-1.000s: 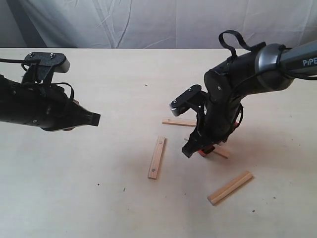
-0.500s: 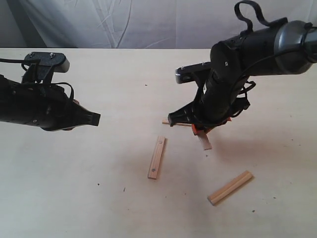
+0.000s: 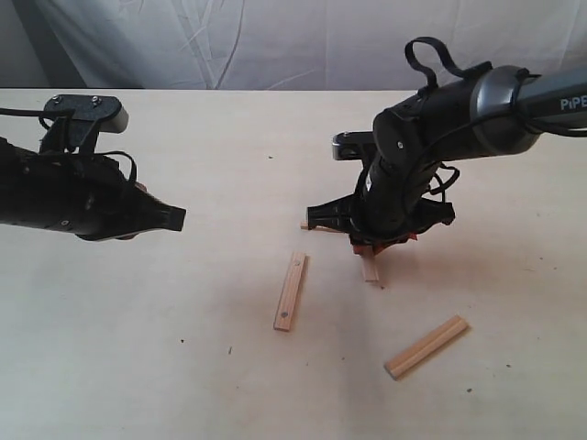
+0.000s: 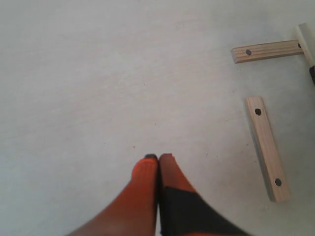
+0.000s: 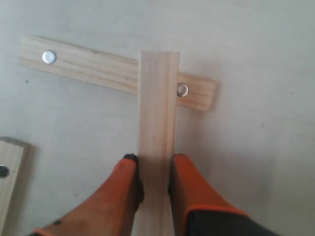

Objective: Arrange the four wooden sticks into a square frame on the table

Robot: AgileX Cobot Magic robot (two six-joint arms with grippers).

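Note:
My right gripper is shut on a wooden stick, holding it across one end of a second stick that lies on the table. In the exterior view the held stick pokes out below the right gripper near the middle. A third stick with two dark holes lies left of it, and a fourth stick lies apart at the front right. My left gripper is shut and empty, hovering at the left.
A white cloth backdrop hangs behind the table's far edge. In the left wrist view a stick with two holes and another stick beyond it lie on the pale surface.
The right gripper closed on a stick, lifted it and turned it, and now holds it lower, over the end of the far stick. The left arm has not moved.

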